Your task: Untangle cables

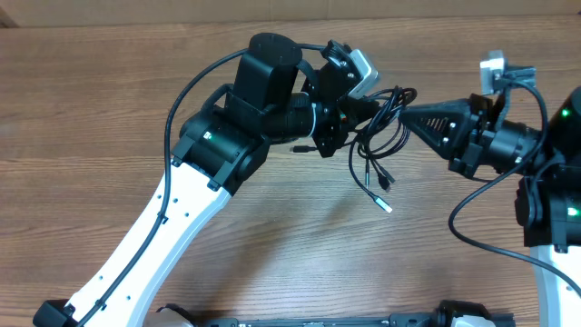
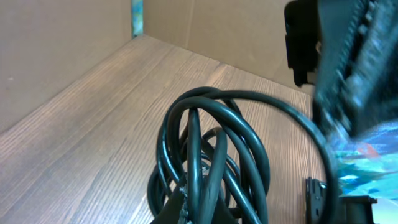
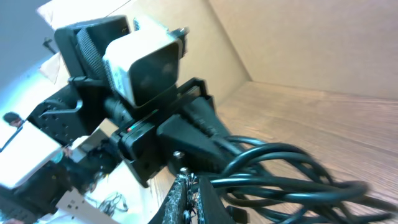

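The cables (image 1: 381,116) hang bunched, clamped in left gripper (image 1: 362,111) jaws.

We see bright, even light over the brown wood-grain table (image 1: 91,109), with only faint, soft shadows. In the left wrist view the thin black cables (image 2: 194,149) carry a dull sheen; the right wrist view's left side washes out bluish-white, blurred.

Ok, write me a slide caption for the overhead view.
Left fingers pinch a bundle of thin black cables over the brown wooden table, loose plug ends trailing.
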`<action>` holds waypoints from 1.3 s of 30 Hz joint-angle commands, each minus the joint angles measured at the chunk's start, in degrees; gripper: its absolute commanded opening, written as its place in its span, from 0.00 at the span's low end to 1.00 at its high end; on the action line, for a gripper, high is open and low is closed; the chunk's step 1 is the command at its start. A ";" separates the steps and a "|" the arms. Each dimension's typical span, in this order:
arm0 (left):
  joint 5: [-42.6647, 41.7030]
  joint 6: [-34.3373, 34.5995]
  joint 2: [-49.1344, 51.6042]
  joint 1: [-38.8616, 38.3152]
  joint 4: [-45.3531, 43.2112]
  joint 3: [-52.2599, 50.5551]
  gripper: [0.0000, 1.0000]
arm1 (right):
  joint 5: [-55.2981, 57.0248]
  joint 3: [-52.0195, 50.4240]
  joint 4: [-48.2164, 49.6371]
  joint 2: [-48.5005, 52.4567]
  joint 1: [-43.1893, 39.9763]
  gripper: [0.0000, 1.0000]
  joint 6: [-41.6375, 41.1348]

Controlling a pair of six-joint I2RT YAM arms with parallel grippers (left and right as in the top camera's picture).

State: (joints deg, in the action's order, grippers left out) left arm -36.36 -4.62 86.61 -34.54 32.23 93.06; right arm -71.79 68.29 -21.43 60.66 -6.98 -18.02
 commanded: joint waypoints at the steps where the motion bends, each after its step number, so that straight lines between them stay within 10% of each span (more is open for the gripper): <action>1: -4.33 -2.56 0.28 -0.74 0.24 0.85 0.04 | -0.55 0.79 0.39 -0.26 -1.95 0.04 -1.70; 5: -5.14 -3.13 0.28 -0.74 0.02 0.85 0.04 | -2.34 0.79 0.28 -0.26 -2.99 0.04 -1.92; 10: -1.42 -2.75 0.28 -0.57 -0.55 0.85 0.04 | -4.11 0.79 -0.59 -0.26 -3.06 0.50 -1.95; 16: 5.25 4.76 0.28 -0.59 -2.01 0.85 0.04 | -4.85 0.79 -4.90 -0.26 -3.06 0.70 -1.92; 28: 5.49 9.53 0.28 -4.02 -6.49 0.85 0.04 | -4.85 0.76 -6.16 -0.20 -2.71 0.69 -1.86; 39: 6.47 11.52 0.31 -5.53 -7.56 0.85 0.04 | -4.83 0.68 -6.21 -0.20 -2.73 0.38 -1.49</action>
State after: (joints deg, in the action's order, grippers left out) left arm -30.13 4.82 86.61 -39.68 25.39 93.06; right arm -76.14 68.31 -27.88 60.66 -9.72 -19.62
